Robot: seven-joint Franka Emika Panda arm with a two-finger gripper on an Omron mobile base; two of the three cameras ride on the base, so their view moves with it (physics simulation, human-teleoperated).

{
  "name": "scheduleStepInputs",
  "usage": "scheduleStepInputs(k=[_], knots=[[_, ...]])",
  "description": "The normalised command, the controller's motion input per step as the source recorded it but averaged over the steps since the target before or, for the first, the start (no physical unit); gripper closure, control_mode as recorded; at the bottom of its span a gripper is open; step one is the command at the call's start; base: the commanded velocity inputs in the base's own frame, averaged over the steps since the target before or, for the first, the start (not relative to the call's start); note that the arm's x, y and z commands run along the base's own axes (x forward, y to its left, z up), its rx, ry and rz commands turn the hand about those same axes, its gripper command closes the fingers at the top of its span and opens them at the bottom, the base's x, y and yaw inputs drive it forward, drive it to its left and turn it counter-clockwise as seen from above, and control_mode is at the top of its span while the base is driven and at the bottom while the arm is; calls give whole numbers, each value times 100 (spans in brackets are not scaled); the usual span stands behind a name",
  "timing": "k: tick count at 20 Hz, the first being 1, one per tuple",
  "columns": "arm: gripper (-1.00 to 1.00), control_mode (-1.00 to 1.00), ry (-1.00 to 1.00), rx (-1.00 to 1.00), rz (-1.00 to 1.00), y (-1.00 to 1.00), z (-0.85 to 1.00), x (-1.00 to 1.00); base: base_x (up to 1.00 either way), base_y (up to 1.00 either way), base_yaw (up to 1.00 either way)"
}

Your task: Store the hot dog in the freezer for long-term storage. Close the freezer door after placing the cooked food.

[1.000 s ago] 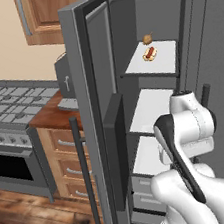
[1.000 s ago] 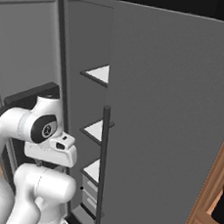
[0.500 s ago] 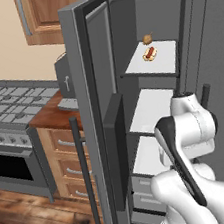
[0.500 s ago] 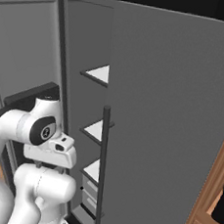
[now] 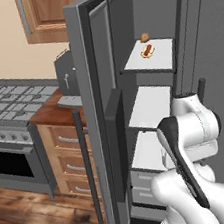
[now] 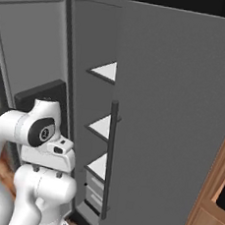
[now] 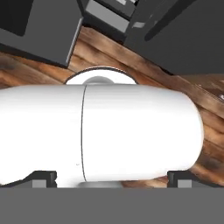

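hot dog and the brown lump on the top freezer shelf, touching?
Apart. The left base view shows white shelf between the hot dog and the round brown lump behind it.

The plain door (image 6: 173, 121) hides the freezer (image 6: 95, 132) shelves' right parts.

The small tan hot dog bun with a red-orange sausage along its middle (image 5: 147, 51) lies flat on the top white shelf (image 5: 160, 61) of the freezer (image 5: 148, 104), the narrow left compartment of the tall grey refrigerator, toward the back of the shelf. Two more white shelves sit below it, then grey drawers (image 5: 144, 180) at the bottom. The tall grey freezer door (image 5: 101, 110) stands swung wide open to the left, its long dark vertical bar handle (image 5: 88, 170) on the outer face.
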Motion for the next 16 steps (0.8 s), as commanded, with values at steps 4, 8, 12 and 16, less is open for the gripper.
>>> scheduleStepInputs(k=[4, 8, 12, 16], knots=[[-100, 100, 0, 0, 0, 0, 0, 0, -54, 21, -18], [-100, 100, 0, 0, 0, 0, 0, 0, -59, 9, -34], [-100, 100, 0, 0, 0, 0, 0, 0, -51, 16, -36], [-100, 100, 0, 0, 0, 0, 0, 0, -4, 35, -25]])
